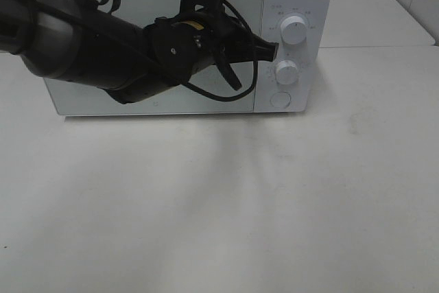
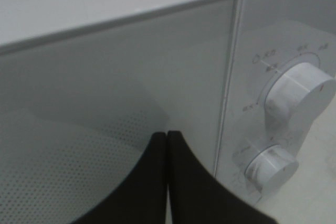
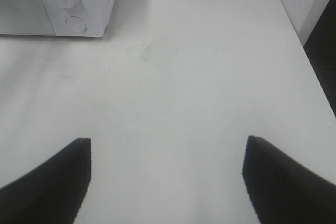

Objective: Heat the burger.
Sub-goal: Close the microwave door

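Note:
The burger is out of view. A white microwave (image 1: 240, 5) stands at the back of the table with its door shut, and nothing shows through the door. My left gripper (image 1: 271, 49) is shut and empty. It hovers in front of the door's right edge, with its tips just left of the upper knob (image 1: 294, 32) and the lower knob (image 1: 287, 72). In the left wrist view the black fingers (image 2: 152, 182) are pressed together near the door seam, with both knobs (image 2: 302, 95) to their side. My right gripper (image 3: 168, 142) is open and empty over bare table.
A round button (image 1: 280, 99) sits under the lower knob. The white table (image 1: 219, 204) spreads in front of the microwave. In the right wrist view the microwave (image 3: 94, 3) is far off, and the table's edge (image 3: 315, 77) drops to a dark floor.

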